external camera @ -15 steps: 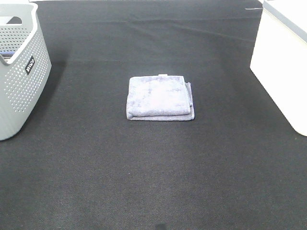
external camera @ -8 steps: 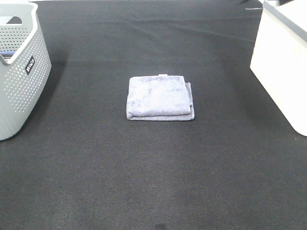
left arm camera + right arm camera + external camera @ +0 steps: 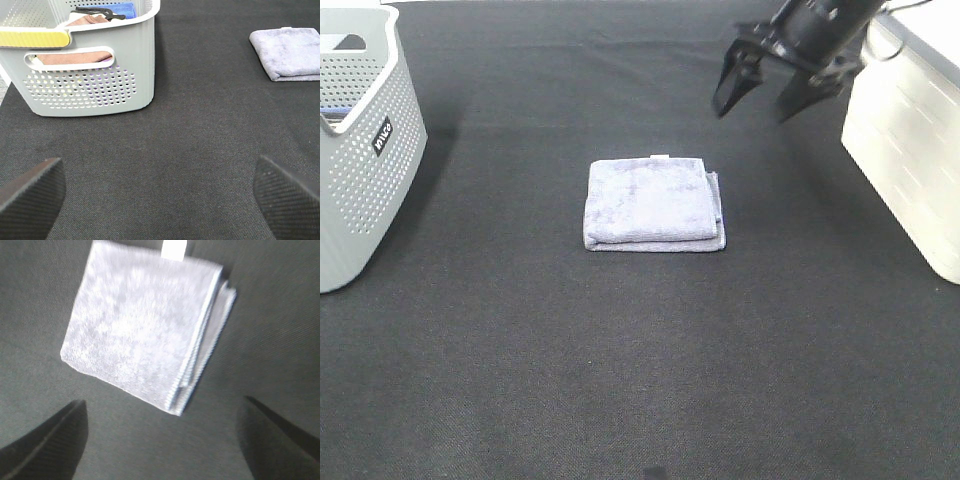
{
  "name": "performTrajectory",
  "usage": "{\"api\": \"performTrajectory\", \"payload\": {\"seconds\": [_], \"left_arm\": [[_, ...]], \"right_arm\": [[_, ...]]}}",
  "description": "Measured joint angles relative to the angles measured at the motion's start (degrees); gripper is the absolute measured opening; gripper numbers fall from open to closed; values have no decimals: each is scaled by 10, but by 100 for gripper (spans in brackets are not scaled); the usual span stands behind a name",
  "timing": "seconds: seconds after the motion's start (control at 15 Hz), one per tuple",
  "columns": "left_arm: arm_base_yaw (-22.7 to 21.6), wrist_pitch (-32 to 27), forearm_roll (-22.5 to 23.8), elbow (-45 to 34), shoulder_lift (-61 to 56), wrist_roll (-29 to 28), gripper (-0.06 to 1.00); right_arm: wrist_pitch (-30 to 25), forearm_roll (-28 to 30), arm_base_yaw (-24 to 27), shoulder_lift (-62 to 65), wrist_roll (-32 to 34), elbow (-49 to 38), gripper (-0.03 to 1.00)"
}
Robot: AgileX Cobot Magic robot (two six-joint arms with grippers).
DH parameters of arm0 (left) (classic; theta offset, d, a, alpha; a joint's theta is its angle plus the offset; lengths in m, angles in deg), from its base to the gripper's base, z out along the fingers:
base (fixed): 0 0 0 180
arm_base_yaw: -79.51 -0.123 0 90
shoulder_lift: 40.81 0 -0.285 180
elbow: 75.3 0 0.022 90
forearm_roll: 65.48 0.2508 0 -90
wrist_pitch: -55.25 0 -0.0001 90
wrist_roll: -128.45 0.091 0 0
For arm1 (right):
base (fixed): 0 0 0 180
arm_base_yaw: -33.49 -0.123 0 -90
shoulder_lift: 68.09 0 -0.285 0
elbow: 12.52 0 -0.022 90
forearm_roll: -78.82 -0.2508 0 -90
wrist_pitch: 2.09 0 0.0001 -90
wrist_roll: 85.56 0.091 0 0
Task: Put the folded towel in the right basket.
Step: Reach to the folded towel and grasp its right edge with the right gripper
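Two baskets stand at the edges of the black surface (image 3: 620, 380): a grey perforated left basket (image 3: 360, 160) and a white right basket (image 3: 910, 150). The folded towel (image 3: 653, 203) lies flat in the middle between them, lavender-grey, with a small white tag at its far edge. It is well apart from both baskets. The right end effector (image 3: 757, 104) hangs above the surface near the right basket, beyond the towel, its dark fingers (image 3: 727, 88) spread wide with nothing in them. The left end effector (image 3: 159, 195) shows only in its own wrist view. It is also wide open and empty, and faces the left basket, which holds a brown cloth (image 3: 82, 21).
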Motion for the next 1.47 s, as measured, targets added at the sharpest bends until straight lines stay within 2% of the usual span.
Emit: {"api": "performTrajectory", "payload": {"seconds": [0.2,0.33,1.0,1.2,1.33,1.47], "left_arm": [[0,0,0,0,0,0,97],[0,0,0,0,0,0,97],[0,0,0,0,0,0,97],[0,0,0,0,0,0,97],[0,0,0,0,0,0,97],[0,0,0,0,0,0,97]], "right_arm": [[-47,-20,9,-81,40,85,77],[-77,-79,34,-132,40,137,77],[-79,-108,41,-238,3,147,77],[-69,-149,37,-255,-29,147,77],[-54,-171,15,-264,-46,148,72],[-41,-171,7,-268,-45,148,53]]}}
